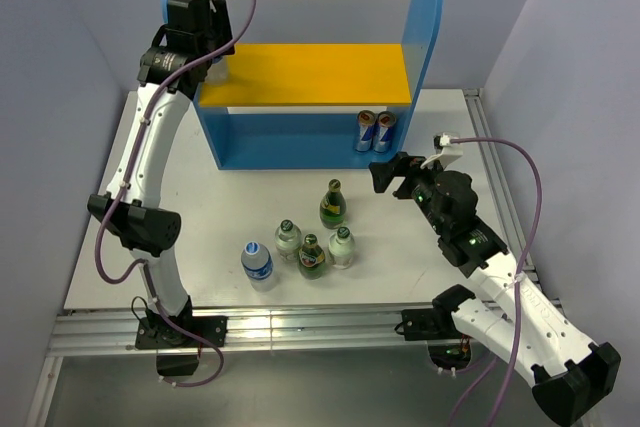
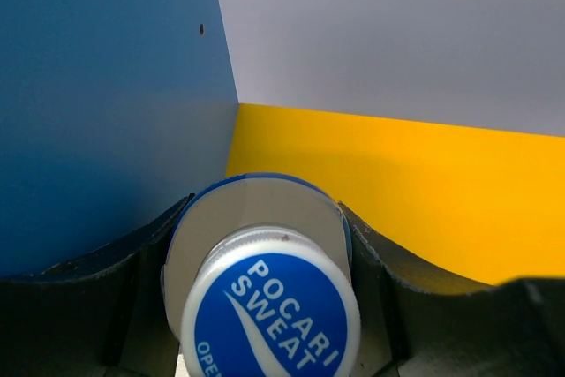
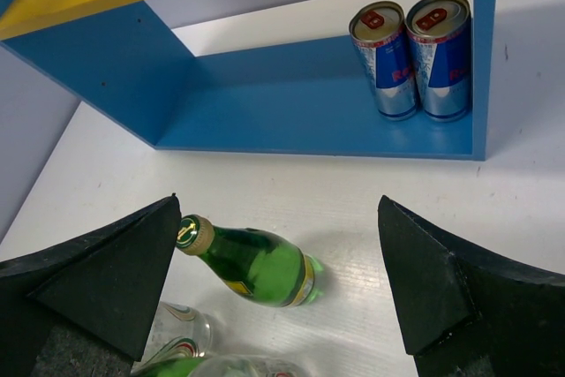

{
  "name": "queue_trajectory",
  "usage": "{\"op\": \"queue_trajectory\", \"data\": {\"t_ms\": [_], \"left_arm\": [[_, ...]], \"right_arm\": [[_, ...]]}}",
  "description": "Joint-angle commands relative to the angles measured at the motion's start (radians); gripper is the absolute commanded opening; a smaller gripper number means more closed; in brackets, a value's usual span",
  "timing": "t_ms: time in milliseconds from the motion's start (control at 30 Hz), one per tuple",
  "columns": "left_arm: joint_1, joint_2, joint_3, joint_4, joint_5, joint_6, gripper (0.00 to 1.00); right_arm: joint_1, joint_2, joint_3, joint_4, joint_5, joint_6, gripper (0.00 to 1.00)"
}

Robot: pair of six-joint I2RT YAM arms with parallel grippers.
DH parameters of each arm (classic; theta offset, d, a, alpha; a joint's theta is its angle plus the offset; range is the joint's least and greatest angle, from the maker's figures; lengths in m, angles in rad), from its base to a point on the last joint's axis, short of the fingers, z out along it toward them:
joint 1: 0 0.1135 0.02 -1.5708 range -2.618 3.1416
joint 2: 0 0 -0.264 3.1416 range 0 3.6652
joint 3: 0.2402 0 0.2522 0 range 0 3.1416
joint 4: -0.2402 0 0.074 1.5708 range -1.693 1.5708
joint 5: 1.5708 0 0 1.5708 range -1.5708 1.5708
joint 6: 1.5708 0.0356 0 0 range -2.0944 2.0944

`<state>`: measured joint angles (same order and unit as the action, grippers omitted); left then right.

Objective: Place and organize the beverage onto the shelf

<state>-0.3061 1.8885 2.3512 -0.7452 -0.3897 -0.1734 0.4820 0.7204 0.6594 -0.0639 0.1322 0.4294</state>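
Here the left jaws are opening around a clear plastic bottle (image 2: 269,311). Their fingers (image 2: 132,262) sit close to its shoulder on both sides, and its cap reads POCARI SWEAT. This bottle is at the left end of the yellow upper board (image 2: 424,192) of the shelf (image 1: 290,147), just beside the left side panel (image 2: 106,103). I cannot tell whether its bottom touches the board. The right jaws are wide open and hold nothing. They hang well above the desk (image 1: 200,187), in front of the lower level of the shelf. A dark green bottle (image 3: 256,267) stands upright under their gap, nearer to the finger on the left of the wrist view. Four more bottles stand upright in a close group on the desk, further from the shelf: a second plastic bottle (image 1: 257,262), a pale glass bottle (image 1: 288,239), a second green bottle (image 1: 312,256) and another pale bottle (image 1: 342,247). Two blue-silver cans (image 3: 437,59) stand side by side at the right end of the lower level, against the right side panel (image 1: 428,17), so they occupy this corner.
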Motion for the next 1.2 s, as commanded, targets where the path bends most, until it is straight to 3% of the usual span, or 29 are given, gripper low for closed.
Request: {"op": "queue_trajectory", "data": {"t_ms": [0,33,133,200,700,833,1033,1167], "left_arm": [[0.025,-0.029,0.030,0.178,-0.040,-0.003,0.50],[0.028,-0.026,0.030,0.181,-0.044,-0.006,0.66],[0.038,-0.026,0.008,0.196,-0.063,-0.005,0.92],[0.041,-0.026,-0.009,0.210,-0.072,-0.003,0.98],[0.042,-0.054,-0.076,0.241,-0.101,-0.006,0.99],[0.030,-0.124,-0.133,0.268,-0.130,-0.008,0.99],[-0.080,-0.283,-0.248,0.256,-0.251,0.002,0.99],[-0.288,-0.460,-0.484,0.250,-0.389,-0.024,0.99]], "right_arm": [[0.004,-0.001,-0.012,0.026,0.018,0.003,0.99],[0.004,0.001,-0.011,0.026,0.020,0.003,0.99],[0.004,0.002,-0.014,0.030,0.015,0.003,0.99],[0.004,0.002,-0.015,0.030,0.020,0.003,0.99],[0.004,0.010,-0.032,0.041,0.026,0.005,0.99],[0.004,0.013,-0.037,0.047,0.023,0.005,0.99],[0.004,0.020,-0.043,0.055,0.018,0.006,0.99],[0.004,0.019,-0.044,0.056,0.010,0.009,0.99]]}}
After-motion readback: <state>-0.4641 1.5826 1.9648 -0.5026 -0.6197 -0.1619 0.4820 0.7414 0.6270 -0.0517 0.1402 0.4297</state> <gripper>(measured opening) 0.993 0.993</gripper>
